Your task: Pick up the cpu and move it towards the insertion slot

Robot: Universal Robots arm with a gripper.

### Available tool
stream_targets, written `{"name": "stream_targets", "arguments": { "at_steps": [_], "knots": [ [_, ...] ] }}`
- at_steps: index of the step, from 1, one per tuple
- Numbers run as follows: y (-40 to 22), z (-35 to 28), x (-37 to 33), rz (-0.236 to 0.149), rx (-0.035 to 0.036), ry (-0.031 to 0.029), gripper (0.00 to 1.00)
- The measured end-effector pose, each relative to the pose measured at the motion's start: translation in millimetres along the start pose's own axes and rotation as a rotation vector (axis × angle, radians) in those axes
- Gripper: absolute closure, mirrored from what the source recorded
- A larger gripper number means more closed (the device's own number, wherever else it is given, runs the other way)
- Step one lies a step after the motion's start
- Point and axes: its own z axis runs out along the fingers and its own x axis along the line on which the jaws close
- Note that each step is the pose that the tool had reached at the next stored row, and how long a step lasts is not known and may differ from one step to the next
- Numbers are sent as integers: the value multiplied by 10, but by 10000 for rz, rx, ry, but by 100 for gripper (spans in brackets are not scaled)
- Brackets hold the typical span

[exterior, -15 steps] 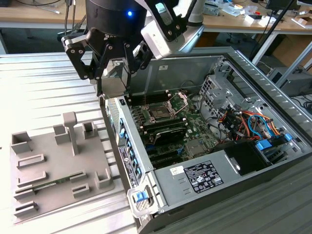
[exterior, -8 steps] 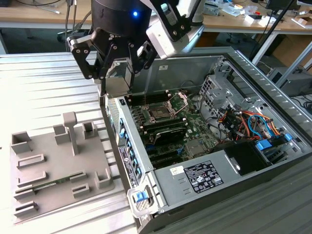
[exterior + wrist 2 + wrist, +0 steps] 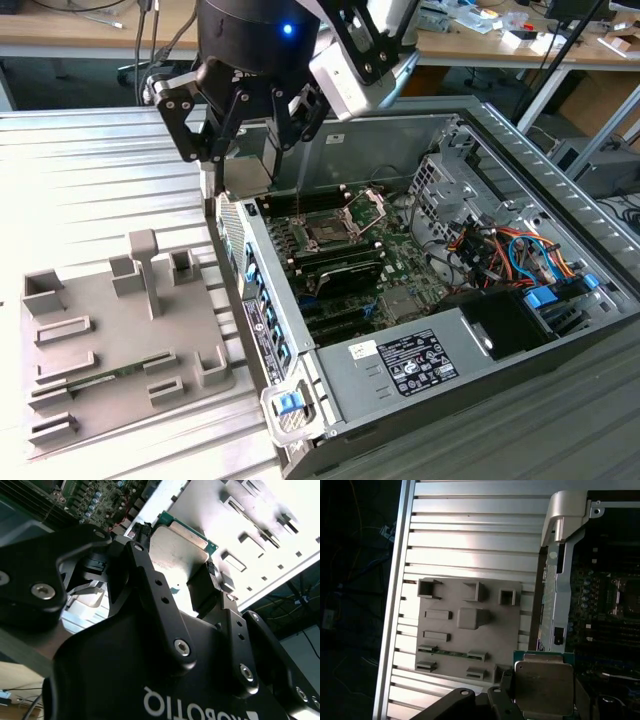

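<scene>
I see the cpu clamped between the fingers of the end effector, its pale metal top showing in the first wrist view. It hangs in the air above the side wall of the open computer case. That puts it between the grey tray on the slatted desk and the insertion slot, apart from both.

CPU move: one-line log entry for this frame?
hand: shut on cpu | cpu: held in air by case wall, between grey tray and insertion slot | slot: not reached
</scene>
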Motion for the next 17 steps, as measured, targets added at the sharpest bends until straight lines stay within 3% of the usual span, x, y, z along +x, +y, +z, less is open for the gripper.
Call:
{"name": "stream_targets", "arguments": {
  "at_steps": [17],
  "knots": [
    [-2, 5, -155, 0, 5, 1, 45]
  ]
}}
